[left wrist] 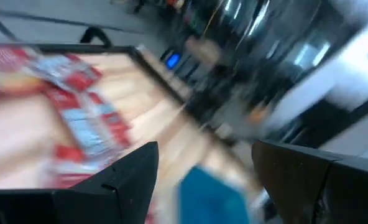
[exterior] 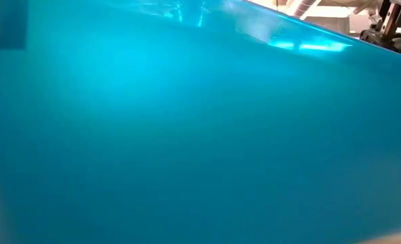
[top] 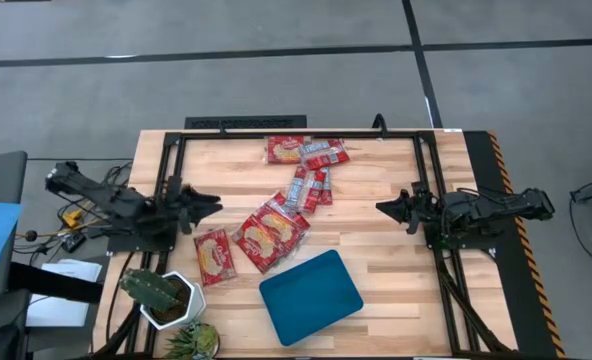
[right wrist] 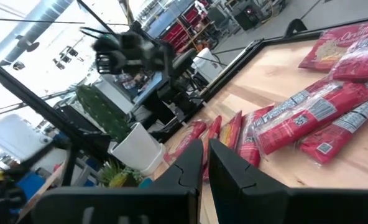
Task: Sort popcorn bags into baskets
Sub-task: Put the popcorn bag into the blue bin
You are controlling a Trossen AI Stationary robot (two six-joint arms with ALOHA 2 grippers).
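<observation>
Red popcorn bags lie flat on the wooden table. Wide ones with yellow pictures sit mid-table (top: 271, 232), and one lies apart (top: 214, 255). Narrow ones with silver marks (top: 311, 188) lie beyond them, and more bags (top: 306, 150) are at the far edge. The teal tray (top: 310, 296) rests flat near the near edge and fills the low view (exterior: 187, 135). My left gripper (top: 212, 204) (left wrist: 202, 168) hovers open at the table's left, just left of the bags. My right gripper (top: 384, 208) (right wrist: 206, 158) is shut at the table's right, pointing toward the narrow bags (right wrist: 308, 115).
A white pot with a cactus (top: 166, 295) stands at the near left corner, with a small green plant (top: 198, 340) beside it. A black frame (top: 296, 128) borders the table's far edge. Bare wood (top: 396, 260) lies between the tray and the right arm.
</observation>
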